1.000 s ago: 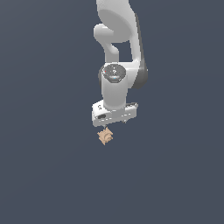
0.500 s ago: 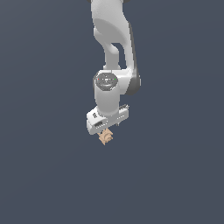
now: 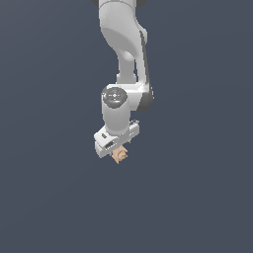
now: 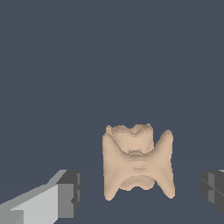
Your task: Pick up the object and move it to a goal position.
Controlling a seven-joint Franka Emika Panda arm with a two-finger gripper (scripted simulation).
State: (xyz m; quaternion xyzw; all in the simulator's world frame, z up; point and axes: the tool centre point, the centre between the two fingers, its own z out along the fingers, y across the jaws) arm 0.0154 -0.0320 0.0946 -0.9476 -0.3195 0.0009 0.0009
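Observation:
The object [image 3: 119, 156] is a small tan, knobbly piece resting on the dark grey floor just below the white hand. In the wrist view the object [image 4: 138, 162] stands between the two dark fingertip pads [image 4: 72, 192], with a visible gap on each side. My gripper [image 3: 117, 151] sits low over the object, with one finger to either side and neither touching it. In the wrist view the gripper [image 4: 142, 194] is open. The white hand hides the fingers in the exterior view.
A plain dark grey surface [image 3: 197, 197] fills both views around the object. The white arm [image 3: 123, 44] comes down from the top of the exterior view. No goal marker shows.
The hand has come lower, turned about its axis and shifted slightly toward the exterior view's left. The object has stayed where it was.

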